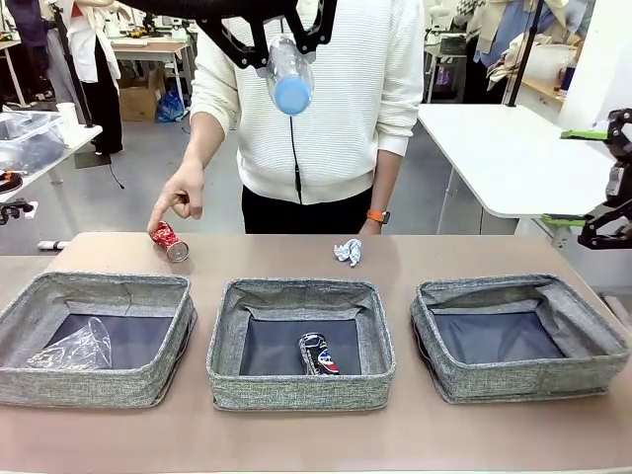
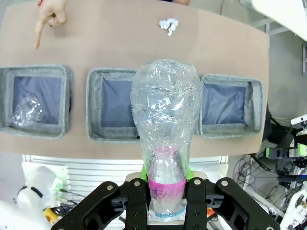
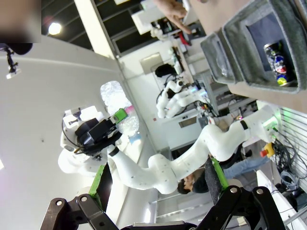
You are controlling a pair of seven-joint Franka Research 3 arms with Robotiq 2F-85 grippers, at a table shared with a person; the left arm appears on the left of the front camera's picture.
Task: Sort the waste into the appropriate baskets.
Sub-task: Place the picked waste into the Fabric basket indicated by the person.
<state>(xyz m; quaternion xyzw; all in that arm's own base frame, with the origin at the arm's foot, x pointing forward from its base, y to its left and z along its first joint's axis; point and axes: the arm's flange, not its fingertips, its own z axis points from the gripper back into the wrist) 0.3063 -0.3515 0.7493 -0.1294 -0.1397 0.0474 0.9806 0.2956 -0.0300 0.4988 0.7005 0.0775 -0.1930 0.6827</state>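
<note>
High above the table's near side, my left gripper (image 1: 279, 47) is shut on a clear plastic bottle (image 1: 287, 77), its blue cap toward the front camera. In the left wrist view the crumpled bottle (image 2: 165, 120) rises between the green pads over the middle basket (image 2: 103, 76). A person's hand (image 1: 181, 200) points at a crushed red can (image 1: 168, 240) on the table. A white paper wad (image 1: 348, 252) lies beyond the middle basket (image 1: 301, 289), which holds a dark blue can (image 1: 316, 354). The left basket (image 1: 99, 286) holds a clear plastic bag (image 1: 74, 348). My right gripper (image 1: 573, 178) hangs open at the right edge.
The right basket (image 1: 513, 288) has nothing in it. The person stands at the far edge of the brown table (image 1: 296, 434). A white side table (image 1: 504, 158) stands behind my right gripper. A free strip of tabletop runs between the baskets and the far edge.
</note>
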